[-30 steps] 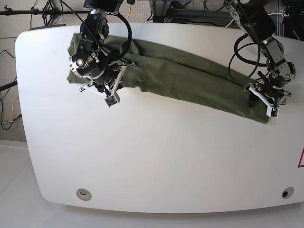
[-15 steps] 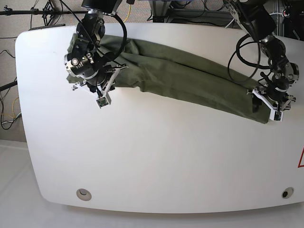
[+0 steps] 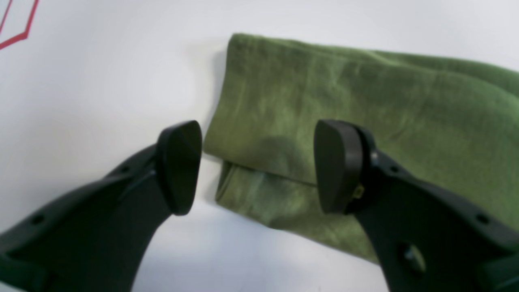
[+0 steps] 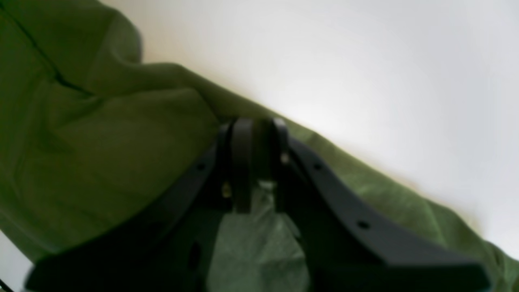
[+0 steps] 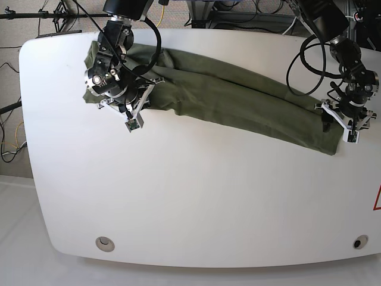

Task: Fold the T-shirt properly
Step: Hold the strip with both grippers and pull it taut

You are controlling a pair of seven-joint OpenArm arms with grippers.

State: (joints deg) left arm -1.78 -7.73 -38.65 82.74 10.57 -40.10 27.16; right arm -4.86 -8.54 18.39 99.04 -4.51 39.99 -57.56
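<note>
The T-shirt (image 5: 226, 98) lies on the white desk (image 5: 196, 202) as a long narrow band, already folded along its length, and it runs from the far left corner of the desk down toward the right edge. At the left end of the band, near the far left corner, the right claw (image 5: 127, 106) is low on the bunched cloth; in the right wrist view its jaws are pressed together and the green cloth seems to pass between them, so it is probably pinching a fold of the T-shirt (image 4: 101, 150). At the right end, near the right edge of the desk, the left claw (image 5: 340, 126) hangs well above the hem with its jaws spread wide, and it holds nothing; the left wrist view shows the layered end of the T-shirt (image 3: 324, 117) between and beyond the two pads (image 3: 180, 164). The step in hand appears to be taking both ends for the cross fold. The next move calls for the left claw to go down, close on all layers of this end, and then both ends must be brought together evenly.
</note>
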